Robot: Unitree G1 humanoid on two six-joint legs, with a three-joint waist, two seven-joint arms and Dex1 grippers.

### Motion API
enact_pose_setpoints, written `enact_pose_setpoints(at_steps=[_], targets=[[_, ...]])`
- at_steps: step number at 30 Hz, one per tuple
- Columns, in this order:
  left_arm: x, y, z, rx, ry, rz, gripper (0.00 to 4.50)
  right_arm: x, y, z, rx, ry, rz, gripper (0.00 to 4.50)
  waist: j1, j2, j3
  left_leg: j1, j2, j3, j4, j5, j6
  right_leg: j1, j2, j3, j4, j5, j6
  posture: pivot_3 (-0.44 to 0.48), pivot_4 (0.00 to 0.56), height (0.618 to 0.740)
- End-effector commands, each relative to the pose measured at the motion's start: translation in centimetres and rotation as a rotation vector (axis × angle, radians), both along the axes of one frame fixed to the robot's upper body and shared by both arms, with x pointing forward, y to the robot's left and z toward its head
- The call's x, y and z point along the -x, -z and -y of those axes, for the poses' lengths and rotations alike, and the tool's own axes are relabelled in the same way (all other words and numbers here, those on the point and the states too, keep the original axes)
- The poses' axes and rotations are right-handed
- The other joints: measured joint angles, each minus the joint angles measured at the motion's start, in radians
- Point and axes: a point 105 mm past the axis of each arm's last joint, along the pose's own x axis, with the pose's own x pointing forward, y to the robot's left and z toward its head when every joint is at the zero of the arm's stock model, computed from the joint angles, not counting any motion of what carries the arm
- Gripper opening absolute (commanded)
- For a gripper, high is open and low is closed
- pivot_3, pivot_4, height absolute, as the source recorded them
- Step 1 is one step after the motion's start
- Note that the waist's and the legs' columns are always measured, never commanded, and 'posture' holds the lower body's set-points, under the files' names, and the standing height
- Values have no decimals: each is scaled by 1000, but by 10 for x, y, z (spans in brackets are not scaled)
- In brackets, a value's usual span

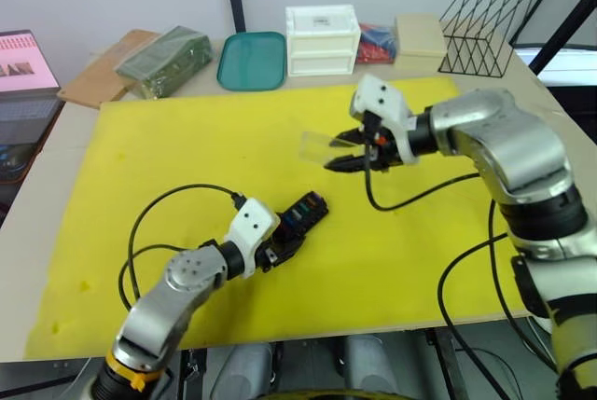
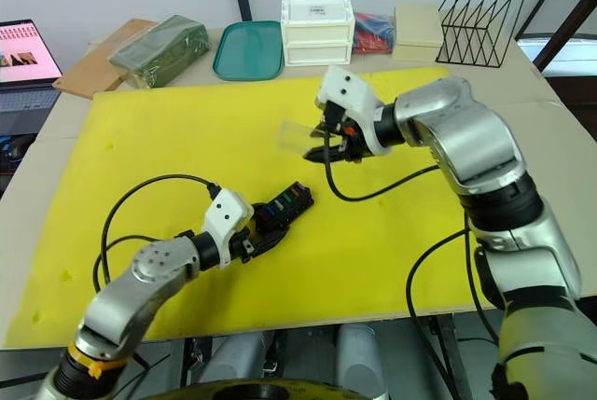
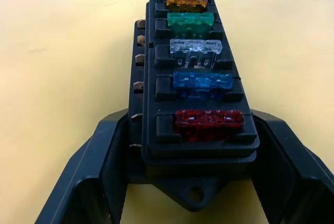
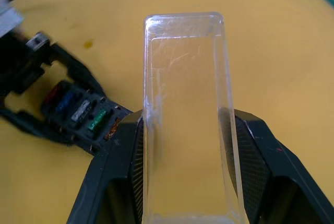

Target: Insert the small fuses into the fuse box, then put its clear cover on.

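Observation:
The black fuse box (image 1: 300, 216) lies on the yellow mat (image 1: 187, 139), and my left gripper (image 1: 278, 245) is shut on its near end. In the left wrist view, several small fuses (image 3: 193, 51) sit in one row of its slots: red (image 3: 209, 124), blue, clear, green, amber and purple. My right gripper (image 1: 347, 161) hovers above the mat, up and to the right of the box, shut on the clear cover (image 1: 317, 146). The cover (image 4: 185, 104) sticks out past the fingers, and the fuse box (image 4: 78, 114) lies below and beside it.
Along the table's back edge stand a teal tray (image 1: 252, 60), a white drawer unit (image 1: 323, 39), a beige box (image 1: 420, 34) and a black wire rack (image 1: 485, 16). A green packet (image 1: 163, 60) and a laptop (image 1: 23, 74) are at the back left. Black cables (image 1: 177, 197) loop over the mat.

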Motion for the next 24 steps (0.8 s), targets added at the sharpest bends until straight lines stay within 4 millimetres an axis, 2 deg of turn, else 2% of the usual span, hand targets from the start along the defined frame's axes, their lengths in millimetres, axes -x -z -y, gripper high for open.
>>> enact_pose_setpoints(at_steps=[1,4,8,15,24], targets=[[-1,-11,0,15,302,60,2754,25,1,5,80,-115,43,1881,9,-1,0,0,0,0,0,0,0,0,0,0,0,0,0,0,150,740],[-9,-12,0,10,425,52,2754,33,10,8,132,-149,23,1881,10,-1,0,0,0,1,0,0,0,1,0,-1,0,0,0,0,150,740],[-19,-8,5,-20,548,57,2754,45,18,1,159,-204,-10,1881,8,-1,0,0,0,1,0,0,0,0,0,-1,0,0,0,0,150,740],[-28,-3,11,-43,625,60,2754,49,30,-16,165,-227,-23,1881,11,-1,0,0,0,1,1,0,0,1,0,-1,0,0,0,0,150,740],[-32,-1,13,-69,634,83,2754,51,41,-31,165,-244,-38,1881,12,-1,0,0,0,0,1,0,0,1,-1,-1,0,0,0,0,150,740]])
